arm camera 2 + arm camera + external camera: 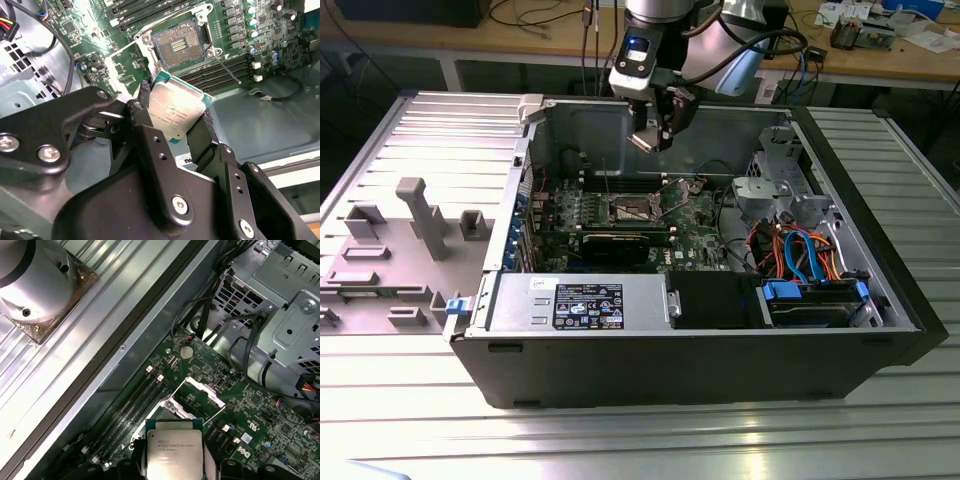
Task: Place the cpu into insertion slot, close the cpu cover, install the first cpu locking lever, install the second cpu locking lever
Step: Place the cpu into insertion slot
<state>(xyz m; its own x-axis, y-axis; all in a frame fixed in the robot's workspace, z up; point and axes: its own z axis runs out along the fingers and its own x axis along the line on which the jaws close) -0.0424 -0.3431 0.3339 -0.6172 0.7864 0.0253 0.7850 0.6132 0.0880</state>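
My gripper (655, 135) hangs over the open computer case, shut on the cpu (172, 102), a flat square chip with a dull silver top. Black fingers (145, 95) clamp two opposite edges of the chip, which sits tilted in the second wrist view. The insertion slot (180, 46) lies below on the green motherboard, dark-centred and uncovered, and it also shows in the exterior view (630, 210). Beside the slot the cpu cover (201, 390) stands swung up. A thin wire locking lever (226, 70) sticks out from the socket. The cpu (173, 452) is well above the board, apart from the slot.
A black labelled power supply (590, 305) lies along the case's near wall. A metal drive cage (775, 190) and orange and blue cables (800, 250) are at the exterior view's right. A grey fixture (420, 215) stands outside the case at the exterior view's left. Memory slots (135, 405) flank the socket.
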